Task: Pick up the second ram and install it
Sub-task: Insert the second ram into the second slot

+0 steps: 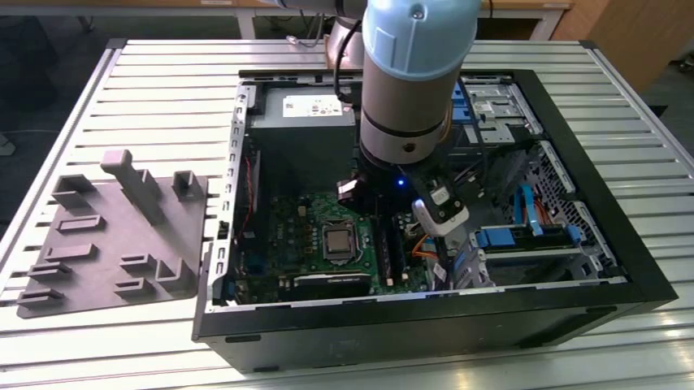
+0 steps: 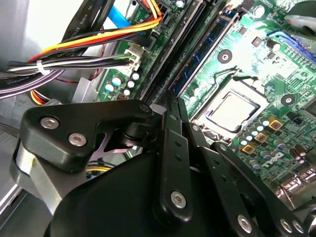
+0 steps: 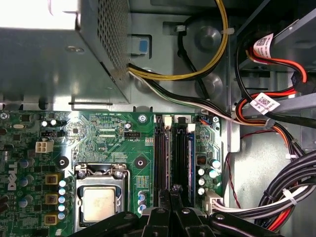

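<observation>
Though cable-crowded, pincer (image 3: 174, 195) over sockets (image 3: 170, 163).

A slatted metal desk (image 1: 162, 97) carries everything. On it lie a grey tray (image 1: 114, 240) and, just beside it, an open computer case (image 1: 607, 268).

The second ram (image 3: 173, 158) is a long, narrow, dark stick. It stands on edge among the motherboard's black sockets, parallel to them, just beside a blue-labelled stick. One end (image 2: 185, 54) runs under my jaws. Contact with my jaws cannot be determined.
</observation>
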`<state>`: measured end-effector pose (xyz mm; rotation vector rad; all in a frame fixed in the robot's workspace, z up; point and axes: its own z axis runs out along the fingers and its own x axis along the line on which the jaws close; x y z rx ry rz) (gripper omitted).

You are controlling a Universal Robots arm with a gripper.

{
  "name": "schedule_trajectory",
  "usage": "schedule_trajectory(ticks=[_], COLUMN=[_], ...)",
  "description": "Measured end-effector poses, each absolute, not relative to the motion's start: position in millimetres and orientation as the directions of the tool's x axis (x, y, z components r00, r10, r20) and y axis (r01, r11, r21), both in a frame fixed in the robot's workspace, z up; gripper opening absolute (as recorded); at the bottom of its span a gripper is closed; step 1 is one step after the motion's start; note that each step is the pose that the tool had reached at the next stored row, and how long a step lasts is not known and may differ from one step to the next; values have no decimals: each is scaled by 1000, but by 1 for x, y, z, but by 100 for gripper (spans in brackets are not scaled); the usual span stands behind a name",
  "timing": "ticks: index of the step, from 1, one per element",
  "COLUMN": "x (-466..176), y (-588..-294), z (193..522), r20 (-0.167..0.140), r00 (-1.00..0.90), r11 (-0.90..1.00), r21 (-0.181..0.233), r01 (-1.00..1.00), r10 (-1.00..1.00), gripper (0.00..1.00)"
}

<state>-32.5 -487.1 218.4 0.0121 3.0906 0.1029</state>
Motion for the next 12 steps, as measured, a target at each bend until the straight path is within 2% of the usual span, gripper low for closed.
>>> schedule_trajectory(ticks=[12], x=[-32], y=[-487], z=[217], r20=[-49], r00=[-999], r11=[998], r21=[67], r01=[6], r10=[9], gripper=[12])
